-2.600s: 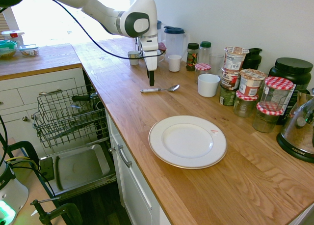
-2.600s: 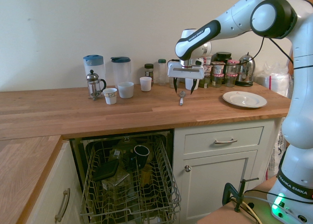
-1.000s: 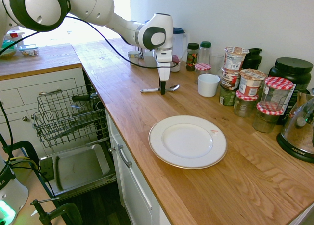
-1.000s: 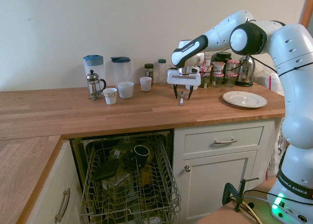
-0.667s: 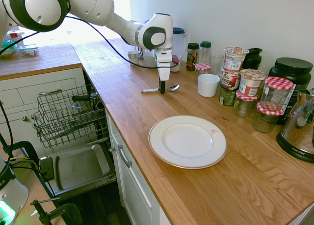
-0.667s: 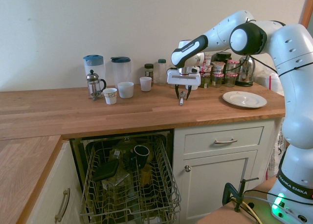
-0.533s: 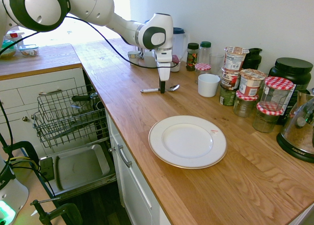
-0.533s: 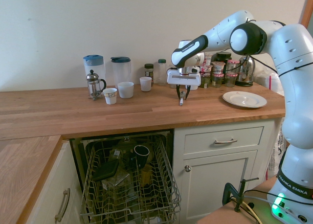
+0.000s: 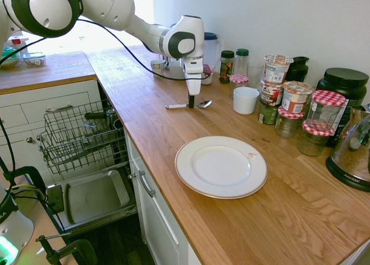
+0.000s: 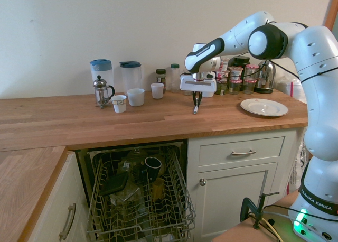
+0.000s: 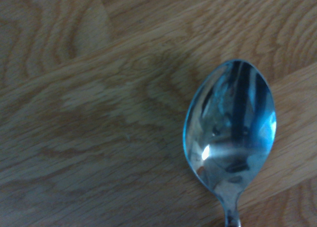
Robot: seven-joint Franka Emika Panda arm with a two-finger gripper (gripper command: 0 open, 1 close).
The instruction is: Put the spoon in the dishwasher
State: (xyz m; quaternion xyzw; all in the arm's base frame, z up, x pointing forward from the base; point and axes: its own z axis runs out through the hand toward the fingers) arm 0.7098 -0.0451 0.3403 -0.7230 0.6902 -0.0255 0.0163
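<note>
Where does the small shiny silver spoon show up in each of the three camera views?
First exterior view: small silver metal spoon lies on the wooden counter, left of the white cup, claw over its handle.
Second exterior view: spoon under the claw, left of the round white plate.
Wrist view: bowl at right.
Shared landmark: the plate.

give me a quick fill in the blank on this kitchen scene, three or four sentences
1. The fingers are closed on the handle of the ____.
2. The spoon lies on the wooden ____, not yet lifted.
3. The white plate has ____ on it.
4. The dishwasher rack is pulled ____.

Missing words: spoon; counter; nothing; out
</note>
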